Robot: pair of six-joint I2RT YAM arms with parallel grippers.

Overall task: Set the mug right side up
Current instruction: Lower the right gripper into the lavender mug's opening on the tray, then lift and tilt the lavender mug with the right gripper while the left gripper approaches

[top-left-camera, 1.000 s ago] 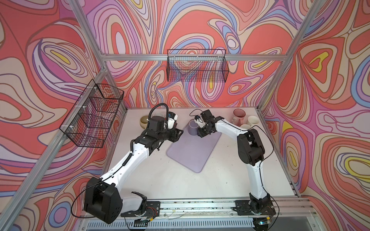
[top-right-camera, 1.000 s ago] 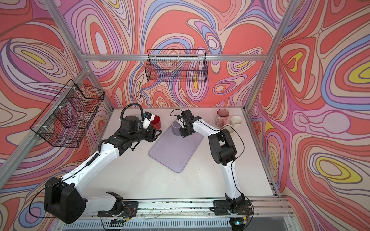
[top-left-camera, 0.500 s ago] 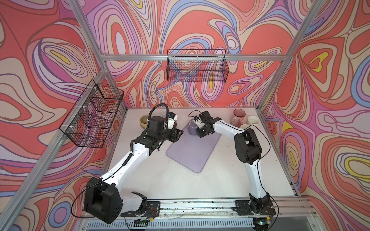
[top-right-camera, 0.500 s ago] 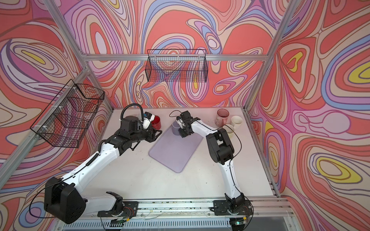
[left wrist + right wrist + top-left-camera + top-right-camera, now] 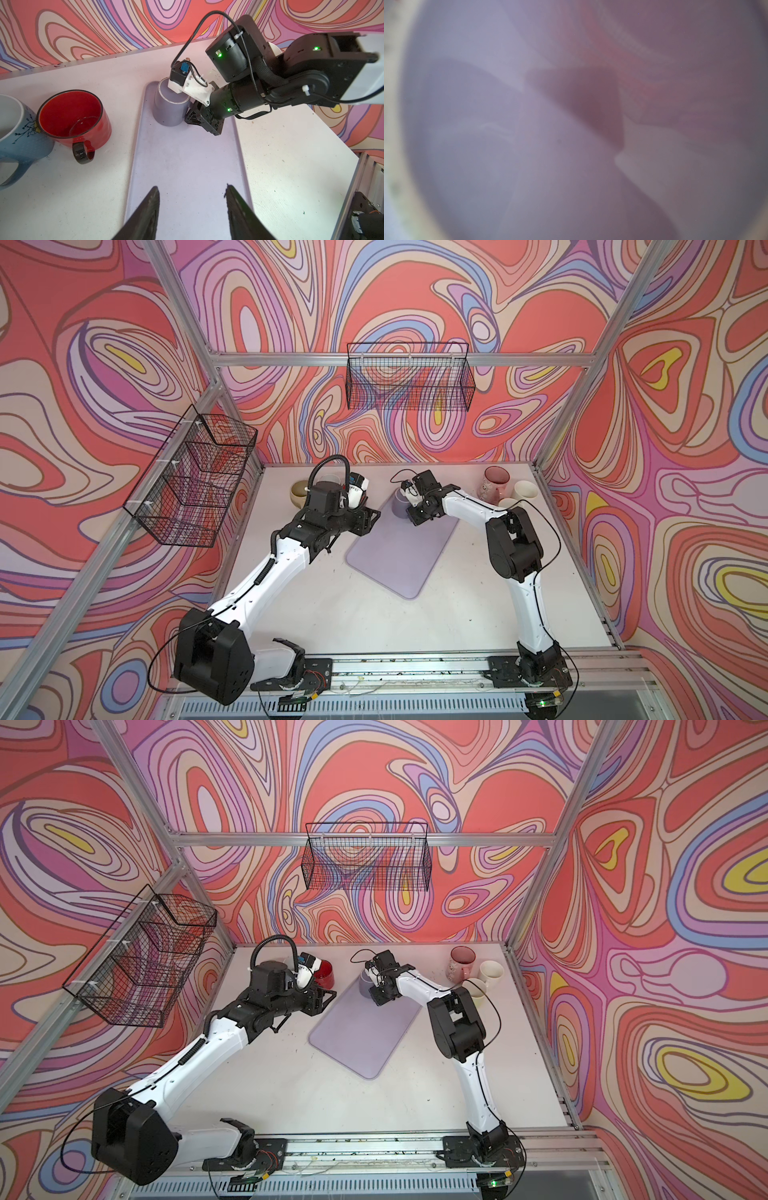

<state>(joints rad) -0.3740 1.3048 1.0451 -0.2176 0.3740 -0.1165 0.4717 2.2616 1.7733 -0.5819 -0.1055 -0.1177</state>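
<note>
The purple mug (image 5: 398,506) (image 5: 364,984) stands upside down on the far corner of the purple mat (image 5: 399,564) (image 5: 357,1040), base up in the left wrist view (image 5: 168,110). My right gripper (image 5: 410,509) (image 5: 376,992) (image 5: 190,116) presses against the mug's side; its jaws are closed on the mug's handle. The right wrist view holds only the blurred purple mug (image 5: 508,124). My left gripper (image 5: 191,187) (image 5: 370,518) hovers open and empty over the mat (image 5: 182,162), short of the mug.
A red mug (image 5: 72,120) (image 5: 324,973) and a blue mug (image 5: 14,135) stand upright left of the mat, with an olive mug (image 5: 299,493) behind. A pink mug (image 5: 494,485) and two cream mugs (image 5: 523,491) sit at the back right. Wire baskets (image 5: 409,381) (image 5: 195,477) hang on the walls.
My right arm has shifted slightly in toward the mug's side. The mug and my left arm have stayed where they were.
</note>
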